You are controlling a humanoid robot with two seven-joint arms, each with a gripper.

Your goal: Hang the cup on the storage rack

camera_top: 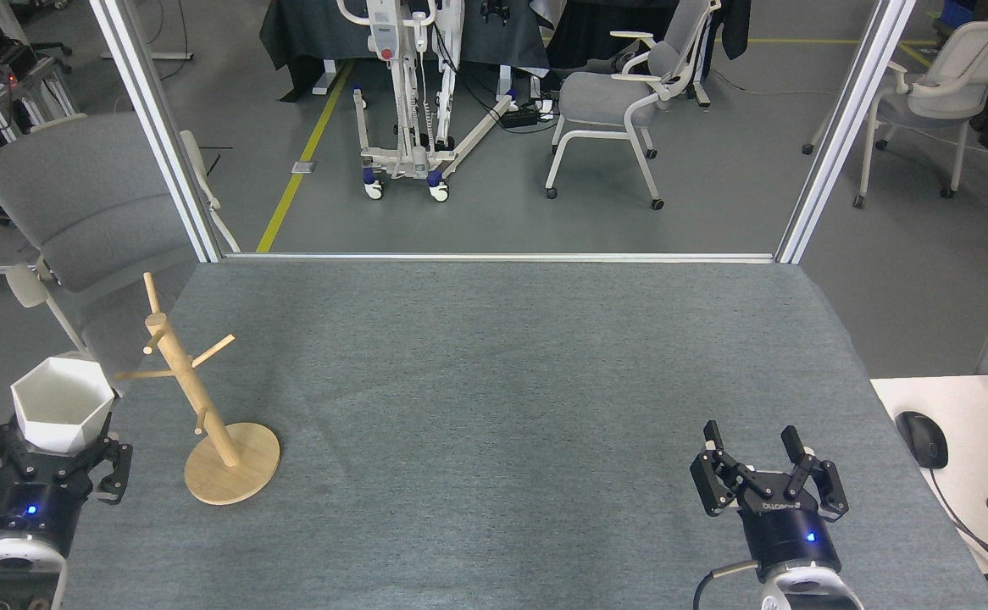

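Left pincer (36, 453), near edge, low left: clamped round the base of the cup (62, 413). Cup sits mouth-up just above the fingers, off the table. Right pincer (763, 483), near edge, low right: fingers spread wide, holding nothing, well away from the work.

Handling, as you should judge it: the cup looks rigid, thin-walled and light, likely to chip or crack if knocked against wood. The matte faces ought to give fair grip, but it tapers toward the base, so a clamp down low may let it creep upward and out. Flat opposing facets are your safest purchase. Keep the handle free; that is what must go over a peg.

Rack (193, 390) stands just right of the left pincer, a little farther off, its disc base (248, 474) on the grey mat (494, 381). One peg (140, 374) points left toward the cup, its tip close behind the rim. Post is slim; expect it to tip or slide if pushed sideways.

Hard to make out:
- Cup handle is not visible from here; you cannot tell which way it faces.
- Finger contact on the cup base is hidden beneath it.
- Left arm is cut off at the bottom-left corner.
- Whether cup and peg touch cannot be told.
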